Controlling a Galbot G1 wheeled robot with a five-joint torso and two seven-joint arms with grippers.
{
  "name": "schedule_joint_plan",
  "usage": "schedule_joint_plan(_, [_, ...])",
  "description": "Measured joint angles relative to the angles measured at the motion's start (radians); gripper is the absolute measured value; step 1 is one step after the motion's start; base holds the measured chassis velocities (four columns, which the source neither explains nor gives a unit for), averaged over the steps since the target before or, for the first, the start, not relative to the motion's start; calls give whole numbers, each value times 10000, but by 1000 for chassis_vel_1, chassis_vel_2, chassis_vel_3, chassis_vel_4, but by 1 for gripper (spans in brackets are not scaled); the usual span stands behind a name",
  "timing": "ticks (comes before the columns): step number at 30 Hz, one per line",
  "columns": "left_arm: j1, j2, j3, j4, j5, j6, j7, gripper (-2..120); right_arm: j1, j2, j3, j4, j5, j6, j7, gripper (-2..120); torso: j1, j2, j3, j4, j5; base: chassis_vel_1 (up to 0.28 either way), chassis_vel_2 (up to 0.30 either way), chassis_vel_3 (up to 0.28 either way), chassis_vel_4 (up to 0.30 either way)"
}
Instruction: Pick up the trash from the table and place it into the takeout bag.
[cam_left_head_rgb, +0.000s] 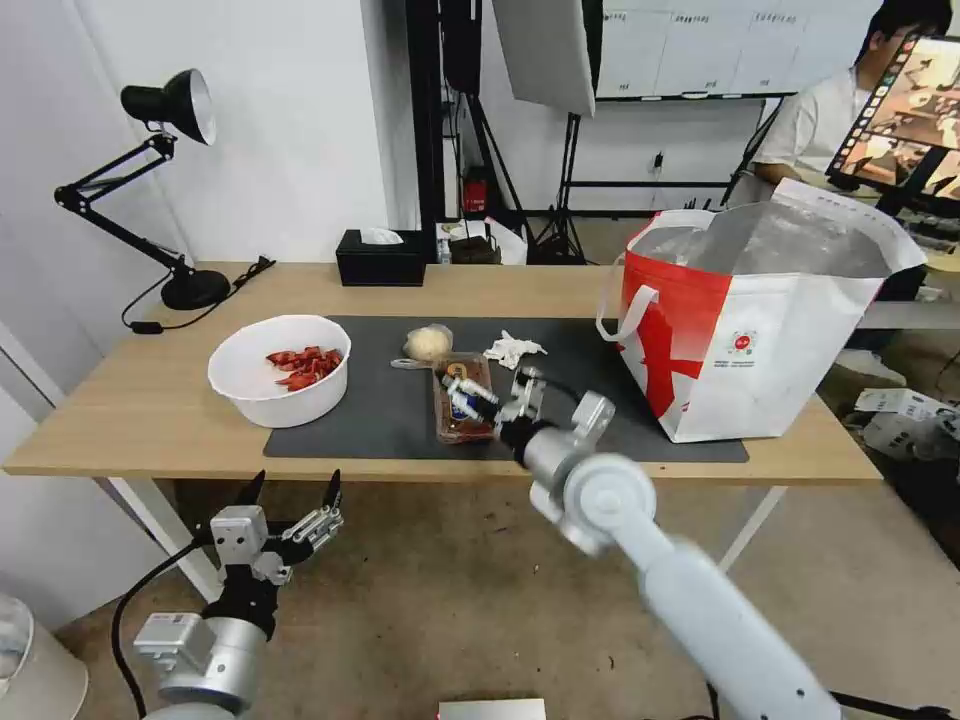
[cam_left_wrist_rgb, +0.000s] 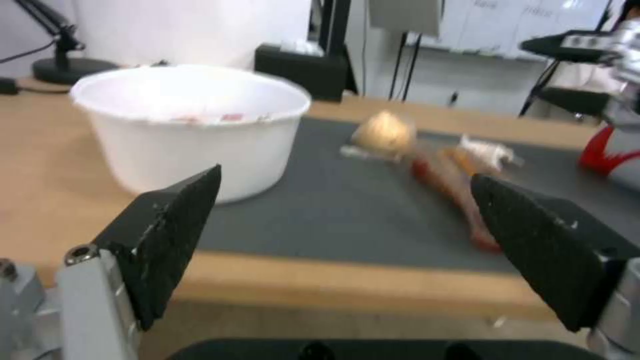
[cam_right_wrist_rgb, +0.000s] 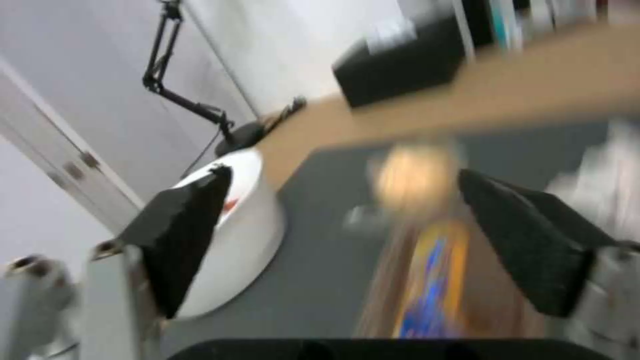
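Right gripper (cam_left_head_rgb: 497, 392) of mine hangs just over the clear hinged plastic tray with red food scraps (cam_left_head_rgb: 463, 398), fingers spread wide w/ nothing between them; in the right wrist view the two black pads (cam_right_wrist_rgb: 183, 237) stand well apart either side of that tray (cam_right_wrist_rgb: 427, 280), which is too blurred there to tell if a pad touches it. My left gripper (cam_left_head_rgb: 290, 497) sits higher than the tabletop, in front of the table's near edge, also wide open and empty; left wrist view shows both black pads (cam_left_wrist_rgb: 163, 235) apart, facing the tabletop.

Trash, all on the large dark grey mat (cam_left_head_rgb: 380, 410) of the long light-wood table (cam_left_head_rgb: 120, 420): the tray near the mat's middle; a plastic-wrapped beige lump (cam_left_head_rgb: 428, 344) just behind it; a crumpled white tissue (cam_left_head_rgb: 512, 350) beside the lump, toward my right; a round white bowl of red scraps (cam_left_head_rgb: 279, 368) at the mat's left end, partly over its edge onto the wood.

Big boxy white takeout bag with a red panel and silver foil lining (cam_left_head_rgb: 760, 330) stands upright at the table's right end, mouth open, white strap handle hanging on its left side. It's apart from the tray and tissue.

Black tissue box (cam_left_head_rgb: 380, 258) at the back edge, black desk lamp (cam_left_head_rgb: 150, 180) at the back left corner.
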Motion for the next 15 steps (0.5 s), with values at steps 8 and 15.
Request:
schedule_joint_plan(8, [-435,450,152,-352,-2798,1228,-539,100,2558,-326,-1769,-2580,-1492,-690,-3977,54,0,0,1,4,-1,0,0,0,0])
schedule_joint_plan(15, [-1392,839,402,-207,-6234,2138,-1308,100,3072,39,-2227,-4465,-4235,173,-5939,30,2,-1,2,1,0,0,0,0,0])
